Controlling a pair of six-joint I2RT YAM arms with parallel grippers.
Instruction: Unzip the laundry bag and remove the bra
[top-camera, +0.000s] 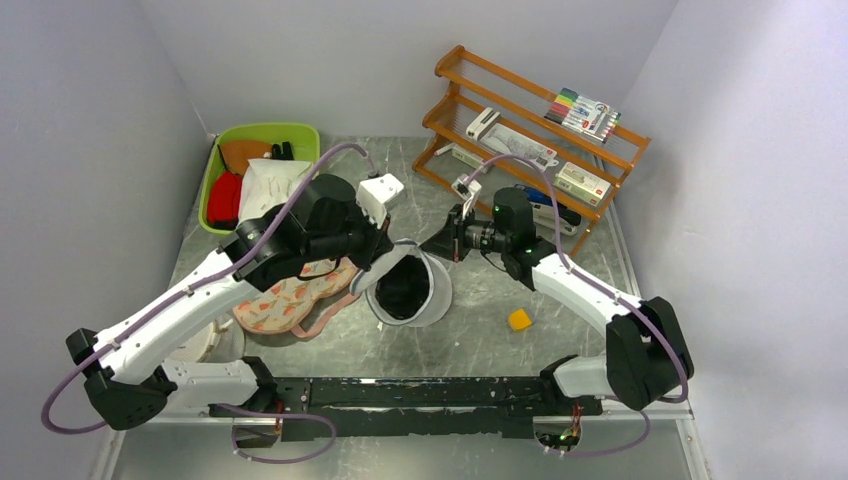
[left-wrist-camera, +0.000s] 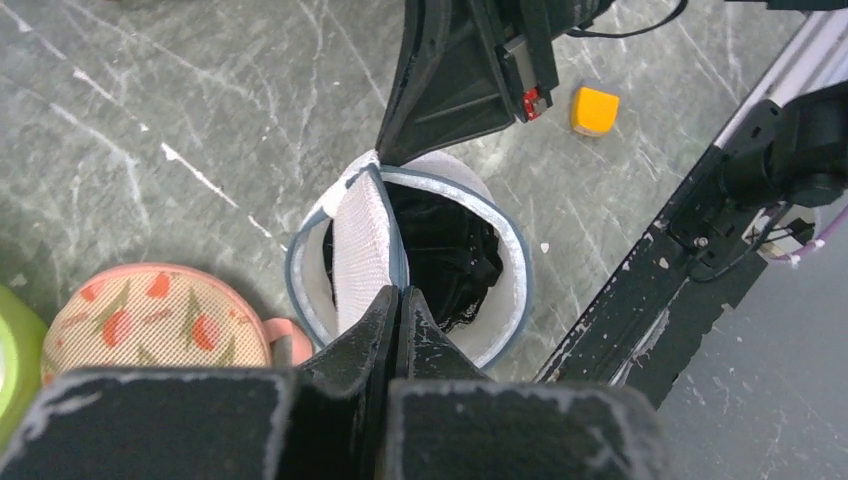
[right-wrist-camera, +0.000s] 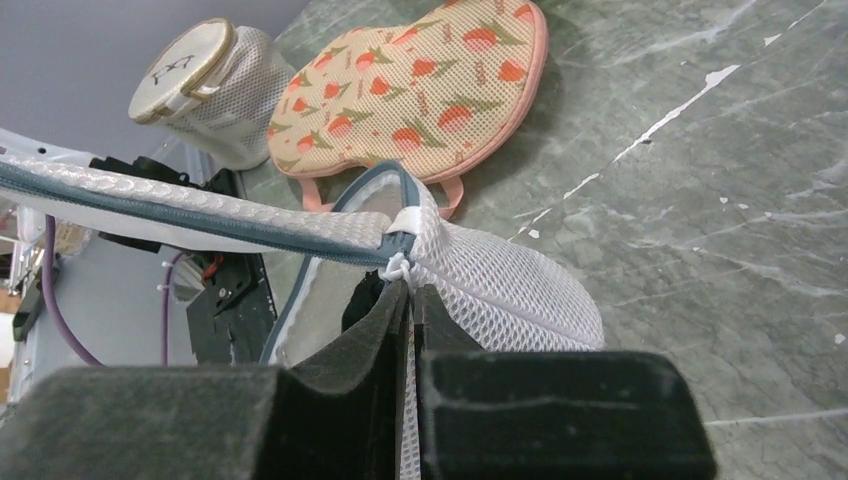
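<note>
The laundry bag (top-camera: 436, 292) lies unzipped at the table's middle, its two white mesh halves parted. The black bra (top-camera: 403, 290) sits inside the lower half and shows in the left wrist view (left-wrist-camera: 450, 250). My left gripper (left-wrist-camera: 400, 292) is shut on the raised mesh half (left-wrist-camera: 362, 240), on the bag's left side (top-camera: 383, 255). My right gripper (right-wrist-camera: 410, 285) is shut on the mesh (right-wrist-camera: 510, 290) at the zipper's end, on the bag's far right side (top-camera: 432, 245). The dark zipper rim (right-wrist-camera: 200, 215) stretches taut to the left.
A floral pad with pink edging (top-camera: 295, 300) lies left of the bag. A green bin (top-camera: 225, 150) with cloths stands at the back left, a wooden rack (top-camera: 530, 130) at the back right. An orange cube (top-camera: 519, 319) lies right of the bag. Another mesh pod (right-wrist-camera: 200, 85) stands beyond the pad.
</note>
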